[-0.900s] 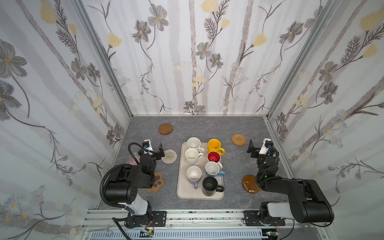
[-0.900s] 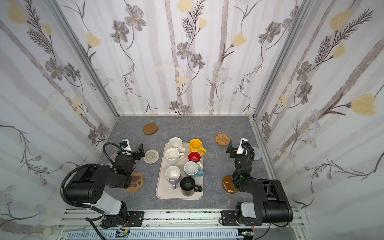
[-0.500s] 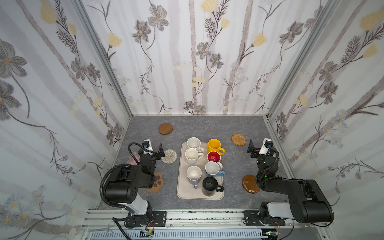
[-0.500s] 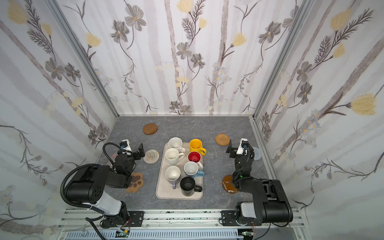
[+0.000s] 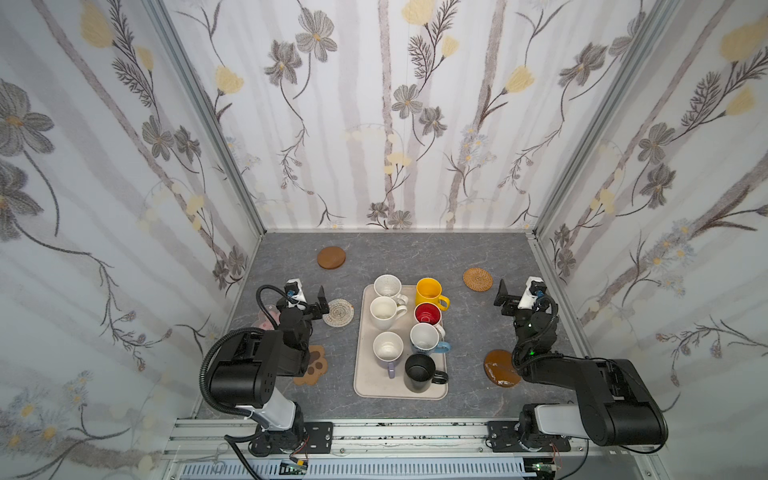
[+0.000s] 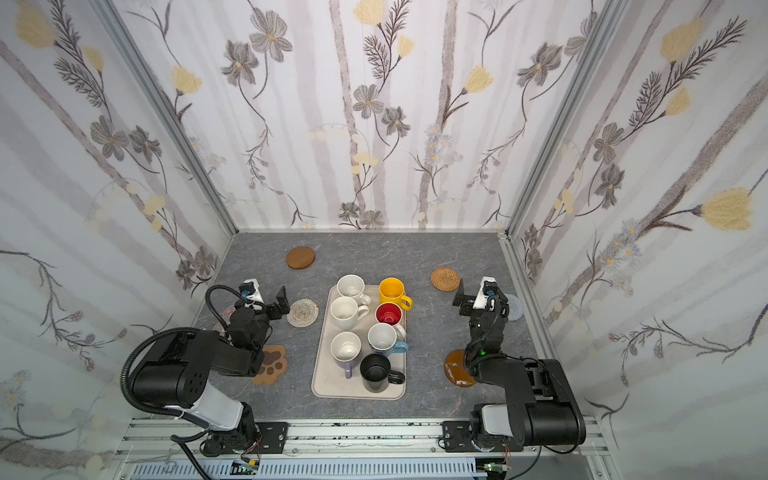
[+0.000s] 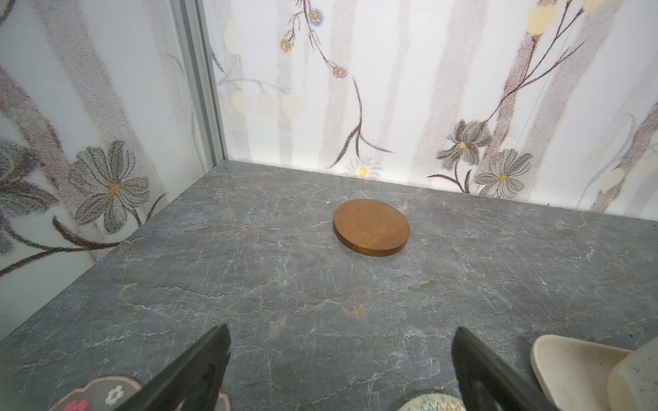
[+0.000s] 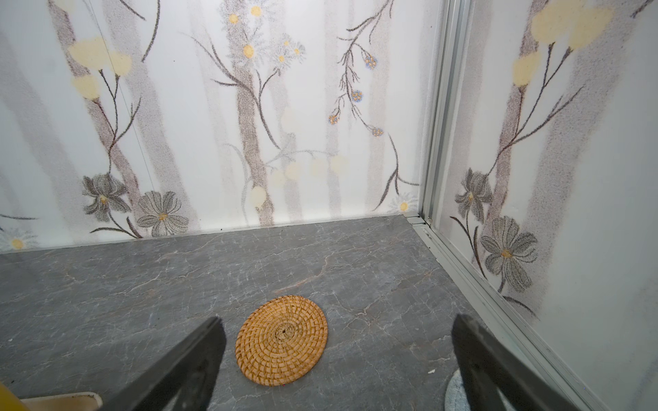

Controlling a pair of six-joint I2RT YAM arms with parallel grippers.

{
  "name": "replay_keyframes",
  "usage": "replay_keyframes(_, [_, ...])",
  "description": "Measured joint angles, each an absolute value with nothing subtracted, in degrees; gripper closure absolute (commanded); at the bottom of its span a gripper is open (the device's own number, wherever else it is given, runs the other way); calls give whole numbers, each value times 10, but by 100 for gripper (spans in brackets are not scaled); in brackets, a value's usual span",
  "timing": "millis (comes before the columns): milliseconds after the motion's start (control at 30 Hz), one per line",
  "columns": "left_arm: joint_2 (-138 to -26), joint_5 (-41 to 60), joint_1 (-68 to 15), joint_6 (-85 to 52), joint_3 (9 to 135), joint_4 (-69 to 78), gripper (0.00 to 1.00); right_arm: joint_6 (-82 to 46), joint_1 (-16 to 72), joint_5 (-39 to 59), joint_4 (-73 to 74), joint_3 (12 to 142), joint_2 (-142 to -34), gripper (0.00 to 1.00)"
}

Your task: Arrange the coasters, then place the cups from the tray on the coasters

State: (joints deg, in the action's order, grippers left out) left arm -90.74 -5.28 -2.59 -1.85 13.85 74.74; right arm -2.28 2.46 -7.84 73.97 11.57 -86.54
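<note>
Though flat, coarse-woven rattan disc (image 8: 281,341).

I look out on walls (image 5: 374,124) papered with grey and yellow flowers, joined at the corners by aluminium posts (image 5: 208,120). The tabletop (image 5: 395,257) is grey and veined like marble. A metal rail (image 5: 415,432) runs along its near edge.

The grey marbled tabletop (image 5: 395,253) carries a beige tray (image 5: 374,384) at its middle. Near the back wall lie a brown wooden disc (image 5: 331,258) on the left and a woven rattan disc (image 5: 478,279) on the right. Left of the tray sit a whitish crocheted round (image 5: 338,314), a brown paw coaster (image 5: 313,368) and a pink flower coaster (image 7: 99,391) (only partly in sight). Right of the tray lie a glossy amber disc (image 5: 500,368) and a grey-blue round (image 6: 516,307).
</note>
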Motion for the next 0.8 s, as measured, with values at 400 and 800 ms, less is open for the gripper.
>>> replay_keyframes(400, [-907, -55, -20, -28, 139, 747, 0, -23, 20, -72, 731, 119, -858, 0])
replay_keyframes(800, [-766, -106, -28, -37, 140, 675, 0, -70, 34, -138, 420, 244, -704, 0])
